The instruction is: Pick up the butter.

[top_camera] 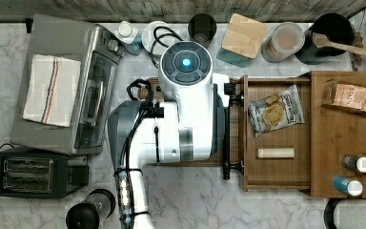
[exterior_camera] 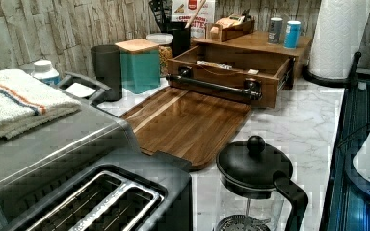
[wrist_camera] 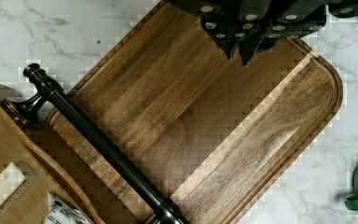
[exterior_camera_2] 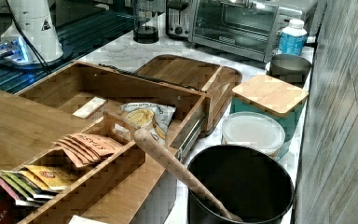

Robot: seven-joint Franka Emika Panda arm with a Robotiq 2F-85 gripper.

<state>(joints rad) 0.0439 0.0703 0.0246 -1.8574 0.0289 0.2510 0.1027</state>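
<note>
The butter [top_camera: 276, 152] is a pale cream stick lying flat on the floor of the open wooden drawer [top_camera: 248, 129], near the drawer's side at the top view's bottom. It also appears as the butter [exterior_camera_2: 89, 107] in the right view and the butter [wrist_camera: 0, 186] in the wrist view. A silvery snack bag [top_camera: 275, 112] lies beside it in the same drawer. My gripper [wrist_camera: 238, 53] hangs over the dark wooden cutting board [wrist_camera: 205, 121], on the far side of the drawer's black handle bar [wrist_camera: 102, 144] from the butter. Nothing touches the butter.
A toaster oven [top_camera: 62, 86], a toaster [top_camera: 28, 174] and a French press [top_camera: 88, 212] stand at the top view's left. Behind the board are a teal canister [top_camera: 243, 38], jars and a black utensil pot [top_camera: 331, 33]. Tea boxes [top_camera: 345, 94] and spice bottles [top_camera: 357, 164] sit on the drawer unit.
</note>
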